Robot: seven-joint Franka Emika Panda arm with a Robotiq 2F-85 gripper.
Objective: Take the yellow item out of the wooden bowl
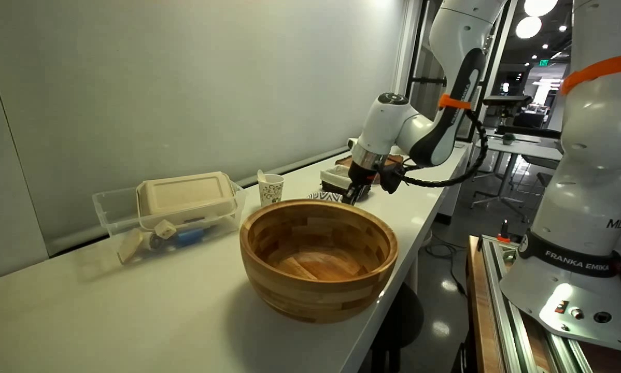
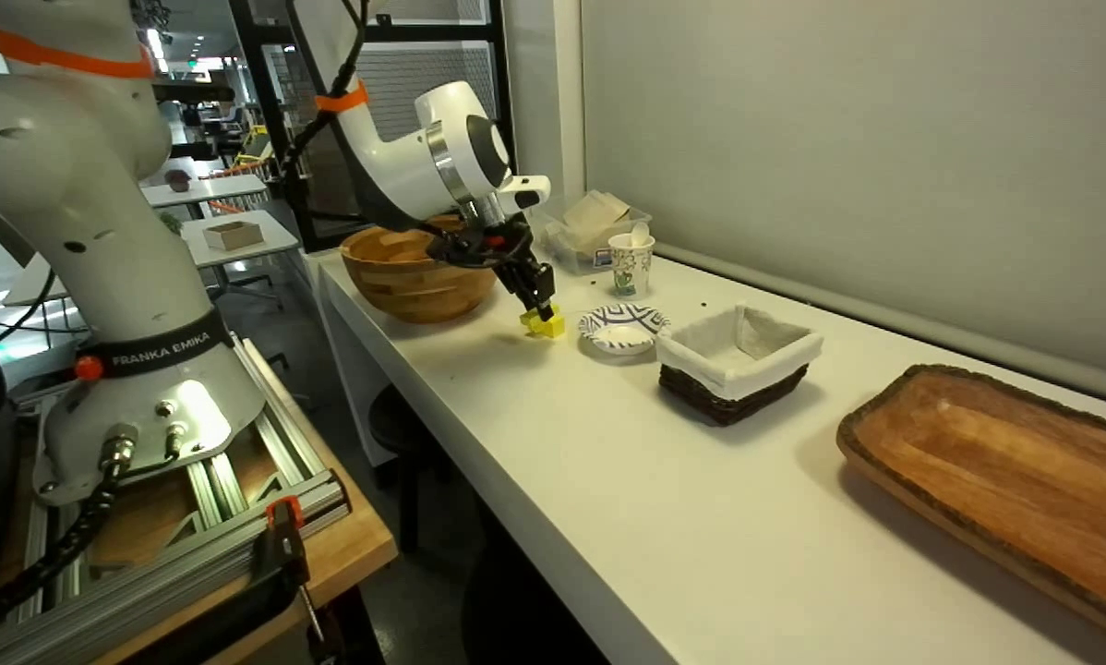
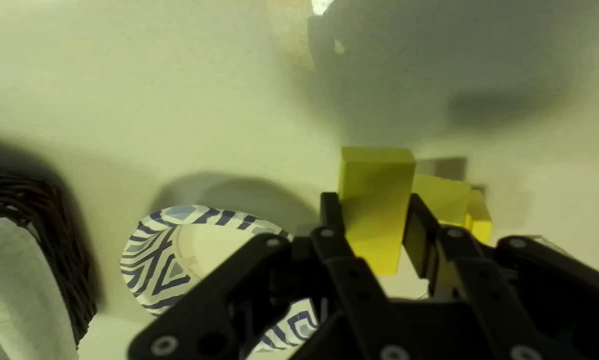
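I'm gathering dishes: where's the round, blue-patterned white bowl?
In an exterior view, the patterned bowl sits just right of centre, between the small yellow item and the cloth-lined dark wicker basket.

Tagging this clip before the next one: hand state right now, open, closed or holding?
Hand: closed, holding a yellow block.

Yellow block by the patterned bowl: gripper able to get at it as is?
Looks like yes. In the wrist view the gripper straddles the yellow block, one finger per side, and the patterned bowl stands apart from it. The block is clamped.
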